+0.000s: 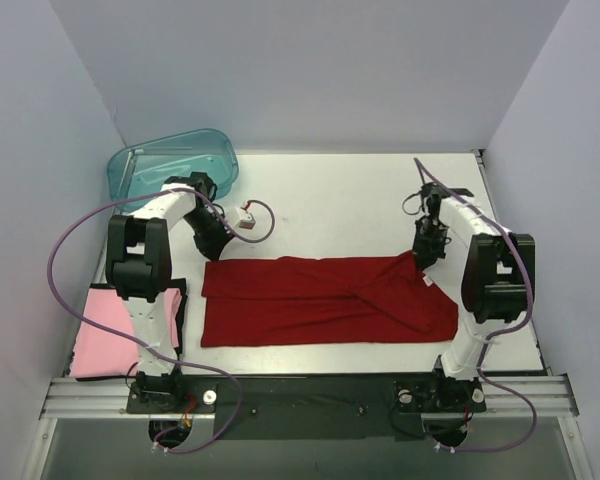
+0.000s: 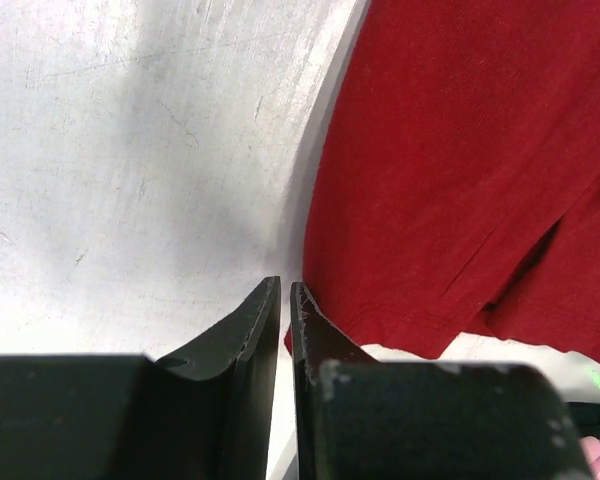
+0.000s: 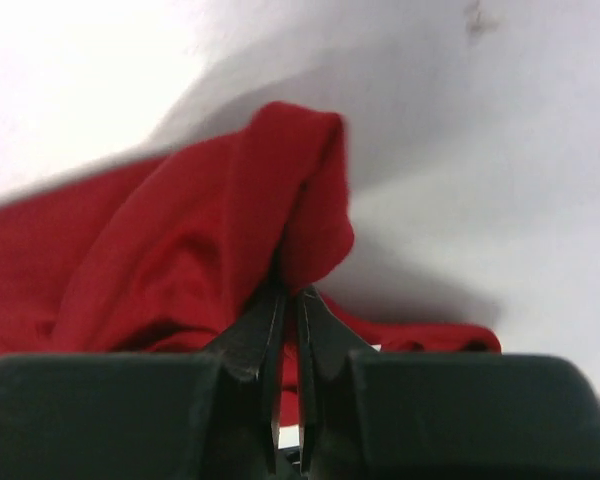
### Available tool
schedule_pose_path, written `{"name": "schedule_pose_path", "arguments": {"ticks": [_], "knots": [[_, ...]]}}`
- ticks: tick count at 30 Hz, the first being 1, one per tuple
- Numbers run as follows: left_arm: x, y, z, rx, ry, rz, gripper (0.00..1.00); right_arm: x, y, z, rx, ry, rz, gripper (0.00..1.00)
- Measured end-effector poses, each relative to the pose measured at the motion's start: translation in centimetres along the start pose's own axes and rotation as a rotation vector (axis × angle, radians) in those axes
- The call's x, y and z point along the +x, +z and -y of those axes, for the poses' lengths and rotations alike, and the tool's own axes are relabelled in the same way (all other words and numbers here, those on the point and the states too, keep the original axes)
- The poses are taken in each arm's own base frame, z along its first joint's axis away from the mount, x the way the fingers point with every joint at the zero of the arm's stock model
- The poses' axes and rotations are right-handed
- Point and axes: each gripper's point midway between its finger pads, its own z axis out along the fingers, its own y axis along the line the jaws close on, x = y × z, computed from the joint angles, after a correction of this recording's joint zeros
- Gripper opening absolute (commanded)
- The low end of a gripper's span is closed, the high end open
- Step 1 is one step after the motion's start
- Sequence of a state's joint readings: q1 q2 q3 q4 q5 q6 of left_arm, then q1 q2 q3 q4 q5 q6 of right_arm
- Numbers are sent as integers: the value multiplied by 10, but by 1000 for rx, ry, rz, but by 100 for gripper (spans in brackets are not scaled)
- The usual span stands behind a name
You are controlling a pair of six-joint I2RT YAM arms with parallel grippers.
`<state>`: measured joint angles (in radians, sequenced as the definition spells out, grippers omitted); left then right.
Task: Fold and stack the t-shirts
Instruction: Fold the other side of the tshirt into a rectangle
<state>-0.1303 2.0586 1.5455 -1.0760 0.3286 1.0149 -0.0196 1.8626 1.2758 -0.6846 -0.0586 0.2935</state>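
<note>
Right gripper (image 3: 288, 296) clamps a raised bunch of the dark red t-shirt (image 1: 320, 300), lying lengthwise left-to-right on the tabletop (image 1: 340, 200), label (image 1: 424, 283) end rightward; my left gripper (image 2: 285, 292), barely parted, holds nothing.

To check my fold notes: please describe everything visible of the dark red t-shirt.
The dark red t-shirt is soft cloth, folded into a long band, lying flat on the table, a small white label near its right end. The right fingers pinch its far right corner, raised into a peak. The left fingers sit at its left hem; contact unclear.
</note>
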Motion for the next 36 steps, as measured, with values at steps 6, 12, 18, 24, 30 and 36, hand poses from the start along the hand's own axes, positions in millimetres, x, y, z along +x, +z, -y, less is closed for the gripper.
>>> {"name": "schedule_pose_path", "arguments": {"ticks": [6, 12, 18, 24, 30, 36], "knots": [[-1, 0, 0, -4, -6, 2, 19, 35, -27, -31, 154, -174, 86, 19], [-1, 0, -1, -8, -5, -2, 19, 68, -25, -61, 179, -307, 45, 33], [-1, 0, -1, -11, -1, -5, 19, 79, -24, -91, 134, -424, 24, 36], [-2, 1, -2, -13, 1, -4, 20, 99, -36, -124, 47, -631, 37, 40], [-6, -1, -4, -22, 6, 1, 22, 52, -64, -93, -100, -393, 80, 48], [-22, -12, -14, -56, -2, 47, 34, -31, -64, 1, -114, 29, 146, 49]]}}
